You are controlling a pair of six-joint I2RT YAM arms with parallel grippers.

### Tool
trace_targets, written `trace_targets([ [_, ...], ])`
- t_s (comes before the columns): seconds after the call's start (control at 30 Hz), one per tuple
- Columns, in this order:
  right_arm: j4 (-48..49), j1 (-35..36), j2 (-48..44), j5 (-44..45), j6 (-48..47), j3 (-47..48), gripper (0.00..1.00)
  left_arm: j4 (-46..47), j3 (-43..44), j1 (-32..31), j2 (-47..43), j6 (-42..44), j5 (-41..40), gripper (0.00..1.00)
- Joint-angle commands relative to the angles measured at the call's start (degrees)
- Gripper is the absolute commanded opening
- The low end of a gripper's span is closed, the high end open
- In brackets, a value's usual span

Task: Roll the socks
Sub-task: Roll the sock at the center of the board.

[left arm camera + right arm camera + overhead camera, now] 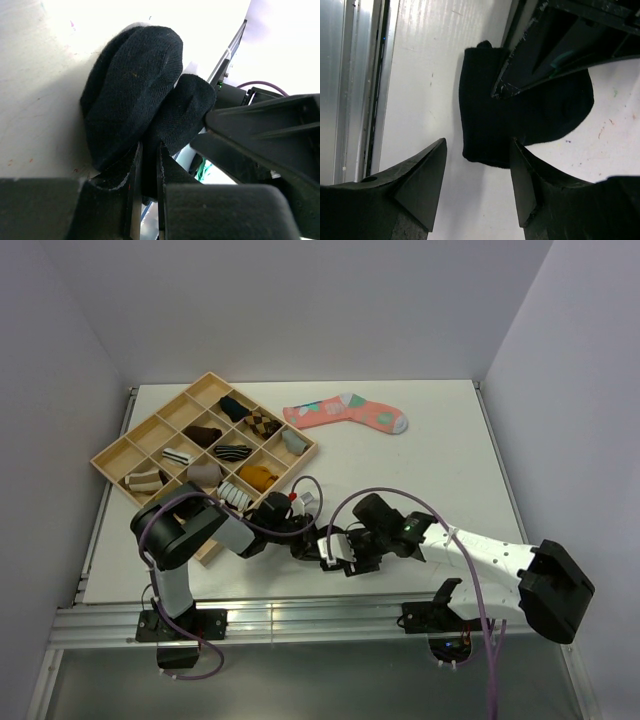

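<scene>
Black sock bunched into a rounded lump on the white bench, left of centre in the left wrist view. Left fingers pressed nearly together, pinching a fold of its fabric. Right fingers spread wide at the bottom of the right wrist view, lump just beyond their tips. Wooden tray and pink sock close together, upper part of the top view.

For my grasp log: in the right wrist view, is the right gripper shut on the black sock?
No: the right gripper is open, its fingers wide apart, with table visible between one finger and the black sock.
</scene>
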Motion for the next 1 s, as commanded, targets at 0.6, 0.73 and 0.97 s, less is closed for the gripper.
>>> trace_targets([
  [0.6,5.76,4.40,9.98,5.90,0.85,-0.10,0.20,-9.14,2.75,-0.21,-1.01,3.91,3.75,0.11],
  [0.73,4.71,4.31,10.51,6.51,0.58,-0.27,0.17,-17.83,4.94,-0.03,-3.73,9.87,1.13,0.29],
  [0.97,3.30,4.31,10.33,7.57,0.23,-0.54,0.15,-30.23,6.52,1.99,-8.56,15.77,-6.61,0.35],
])
